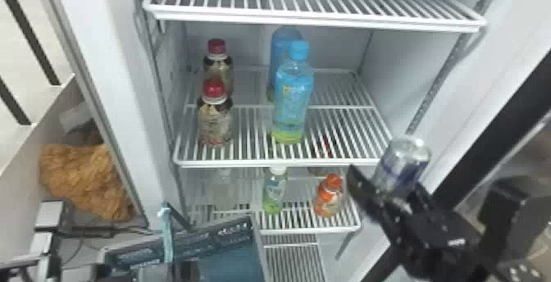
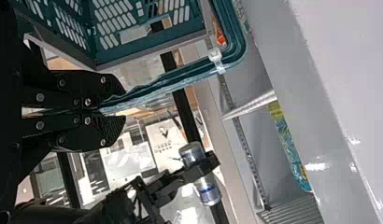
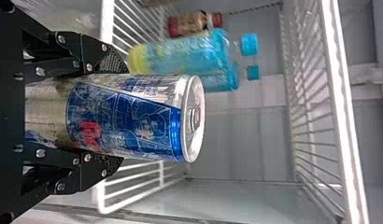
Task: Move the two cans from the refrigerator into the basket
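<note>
While left end effector (image 2: 105, 112), nearly closed, pinches basket (image 1: 237, 262), likely steadying it, right end effector (image 3: 120, 114), open can-wide, grips can (image 3: 138, 119) right of basket.

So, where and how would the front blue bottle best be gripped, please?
I'd grip the front blue bottle around its mid-body, coming level from the front: it stands upright, its sides look fairly straight, and another bottle stands behind.
</note>
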Controlling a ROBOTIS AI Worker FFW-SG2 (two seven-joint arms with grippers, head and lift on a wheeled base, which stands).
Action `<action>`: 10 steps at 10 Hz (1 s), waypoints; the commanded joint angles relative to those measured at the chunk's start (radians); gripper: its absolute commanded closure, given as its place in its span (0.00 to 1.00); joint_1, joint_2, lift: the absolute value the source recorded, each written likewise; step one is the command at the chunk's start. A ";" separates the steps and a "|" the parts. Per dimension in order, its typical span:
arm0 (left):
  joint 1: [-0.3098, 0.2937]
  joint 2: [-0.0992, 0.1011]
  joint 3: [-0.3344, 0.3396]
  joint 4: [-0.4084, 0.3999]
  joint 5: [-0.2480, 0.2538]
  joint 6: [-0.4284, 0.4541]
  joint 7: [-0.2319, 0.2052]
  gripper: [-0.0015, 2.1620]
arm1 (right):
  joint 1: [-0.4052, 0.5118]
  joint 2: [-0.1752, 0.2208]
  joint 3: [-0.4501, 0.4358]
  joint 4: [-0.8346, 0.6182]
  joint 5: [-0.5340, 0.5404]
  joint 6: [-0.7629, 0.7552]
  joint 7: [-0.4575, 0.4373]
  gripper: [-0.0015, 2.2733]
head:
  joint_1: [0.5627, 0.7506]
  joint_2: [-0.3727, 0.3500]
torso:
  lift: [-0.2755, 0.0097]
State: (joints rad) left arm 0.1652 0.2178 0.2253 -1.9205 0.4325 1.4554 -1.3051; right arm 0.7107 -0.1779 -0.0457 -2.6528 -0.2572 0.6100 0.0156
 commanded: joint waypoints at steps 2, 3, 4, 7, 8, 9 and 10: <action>-0.001 -0.003 -0.004 0.000 0.004 0.000 0.004 0.55 | 0.050 0.000 -0.002 -0.024 -0.006 0.058 0.046 0.56 | 0.70 0.36 | 0.88; -0.001 -0.005 -0.004 0.000 0.004 -0.002 0.004 0.55 | 0.050 -0.002 0.006 -0.016 -0.004 0.082 0.078 0.56 | 0.70 0.37 | 0.88; -0.001 -0.008 -0.004 0.000 0.002 -0.002 0.004 0.55 | 0.053 0.000 0.016 -0.014 -0.004 0.109 0.099 0.56 | 0.70 0.39 | 0.88; -0.006 -0.012 -0.012 0.010 0.010 -0.007 0.010 0.55 | 0.033 0.003 0.044 0.020 0.004 0.200 0.193 0.56 | 0.70 0.43 | 0.88; -0.006 -0.014 -0.014 0.010 0.012 -0.010 0.012 0.56 | -0.001 0.003 0.046 0.072 0.006 0.207 0.251 0.56 | 0.70 0.46 | 0.88; -0.008 -0.014 -0.016 0.015 0.012 -0.010 0.012 0.55 | -0.038 0.003 0.058 0.111 0.014 0.220 0.288 0.56 | 0.70 0.48 | 0.88; -0.013 -0.014 -0.022 0.017 0.014 -0.010 0.014 0.55 | -0.080 0.003 0.068 0.160 0.016 0.222 0.326 0.56 | 0.70 0.50 | 0.88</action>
State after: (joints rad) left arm 0.1544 0.2040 0.2067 -1.9046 0.4452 1.4457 -1.2915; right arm 0.6533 -0.1749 0.0167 -2.5191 -0.2431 0.8295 0.3399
